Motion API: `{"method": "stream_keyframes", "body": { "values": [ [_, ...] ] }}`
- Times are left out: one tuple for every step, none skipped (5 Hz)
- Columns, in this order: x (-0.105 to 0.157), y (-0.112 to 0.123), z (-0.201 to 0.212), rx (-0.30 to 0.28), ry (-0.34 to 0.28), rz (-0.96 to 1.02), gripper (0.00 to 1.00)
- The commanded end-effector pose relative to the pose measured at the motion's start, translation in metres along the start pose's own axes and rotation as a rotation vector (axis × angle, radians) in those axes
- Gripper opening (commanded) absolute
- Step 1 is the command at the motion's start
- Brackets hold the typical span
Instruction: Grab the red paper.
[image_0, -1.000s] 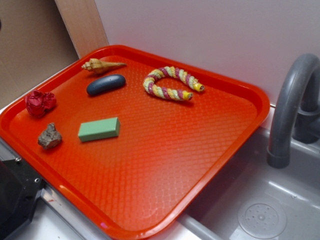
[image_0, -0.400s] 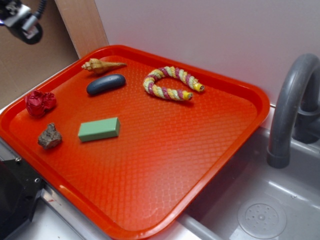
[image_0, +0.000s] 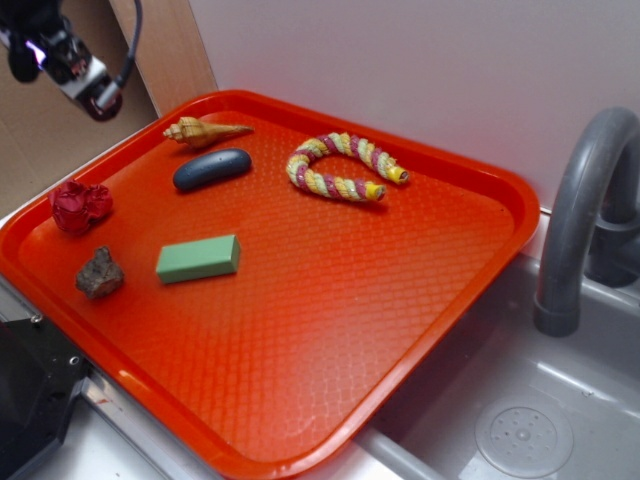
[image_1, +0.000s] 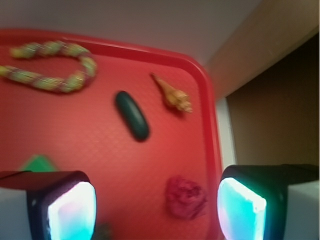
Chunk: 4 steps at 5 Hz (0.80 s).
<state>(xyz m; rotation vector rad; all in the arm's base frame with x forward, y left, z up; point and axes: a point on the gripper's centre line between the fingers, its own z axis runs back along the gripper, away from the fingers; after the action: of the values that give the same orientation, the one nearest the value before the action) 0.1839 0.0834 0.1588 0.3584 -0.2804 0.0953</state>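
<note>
The red paper (image_0: 80, 206) is a small dark crimson crumpled wad at the left edge of the orange-red tray (image_0: 330, 300). In the wrist view the red paper (image_1: 186, 197) lies below and between my fingers, nearer the right one. My gripper (image_0: 60, 58) hangs high at the top left of the exterior view, well above the paper. In the wrist view my gripper (image_1: 156, 210) is open and empty, with its two lit pads (image_1: 74, 210) wide apart.
On the tray lie a brown rock (image_0: 99, 273), a green block (image_0: 198, 258), a dark oval stone (image_0: 211, 168), a shell (image_0: 205, 131) and a braided rope ring (image_0: 342, 167). A grey sink (image_0: 520, 420) and faucet (image_0: 590, 200) stand right. A wooden board (image_0: 165, 50) leans behind.
My gripper has come into view at the top left and moved down and to the right. Nothing on the tray has moved.
</note>
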Motion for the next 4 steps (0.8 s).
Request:
{"method": "stream_keyframes", "body": {
  "values": [
    [-0.022,0.03,-0.061,0.134,0.127,-0.107,1.0],
    [-0.032,0.031,-0.086,0.062,0.218,-0.143,1.0],
    [-0.041,0.027,-0.101,0.08,0.268,-0.157,1.0],
    [-0.055,0.022,-0.114,0.029,0.359,-0.17,1.0]
  ]
}}
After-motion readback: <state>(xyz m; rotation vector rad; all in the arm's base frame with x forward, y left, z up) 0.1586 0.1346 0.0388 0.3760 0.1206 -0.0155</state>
